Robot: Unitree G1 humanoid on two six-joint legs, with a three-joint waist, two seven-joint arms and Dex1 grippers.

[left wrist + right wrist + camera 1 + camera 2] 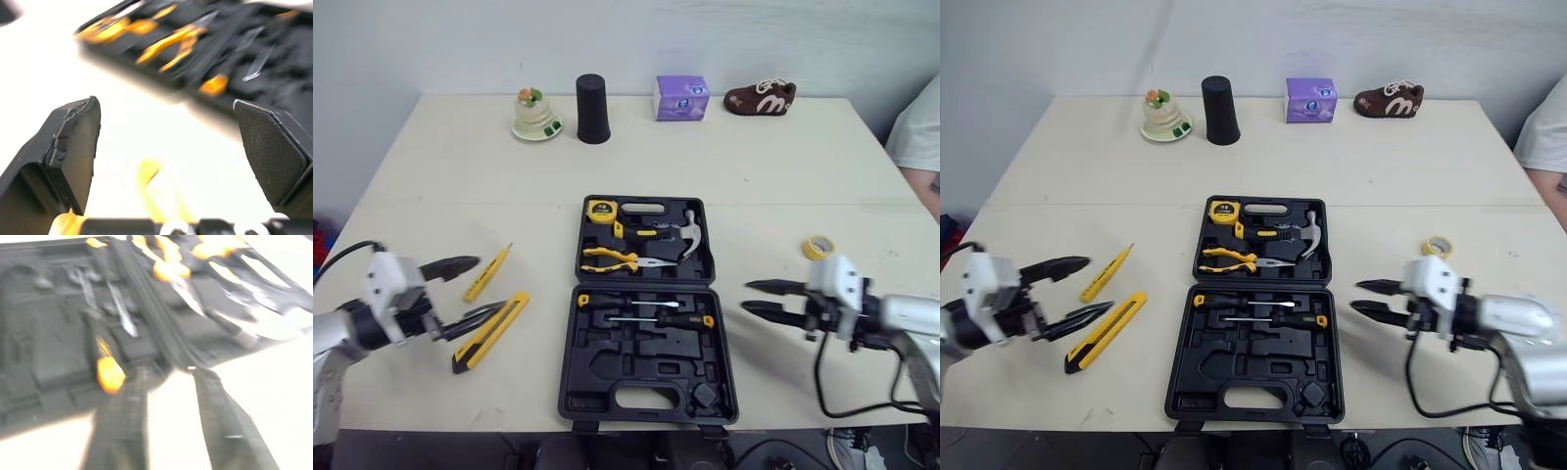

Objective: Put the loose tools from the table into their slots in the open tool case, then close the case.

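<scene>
Beyond the tool case (607, 387), along the far edge of the table (440, 166), stand a small dessert on a plate (536, 113), a black cup (592, 108), a purple box (681, 98) and a brown shoe (760, 97). A person's white sleeve (918, 127) shows far off to the case's right. Nothing lies between the right end effector and the case.

The case lies open and flat. Its far half holds a yellow tape measure (601, 209), a hammer (688, 233) and yellow-handled pliers (612, 258). Its near half holds two screwdrivers (626, 303), with several moulded slots bare.

Left of the case lie a slim yellow screwdriver (487, 272) and a yellow-and-black utility knife (491, 331), both loose. The left end effector (489, 284) is spread wide between them, its lower finger close beside the knife. Right of the case sits a yellow tape roll (819, 247). The right end effector (746, 296) hovers nearer the case, fingers parted and empty, pointing at its near half.
</scene>
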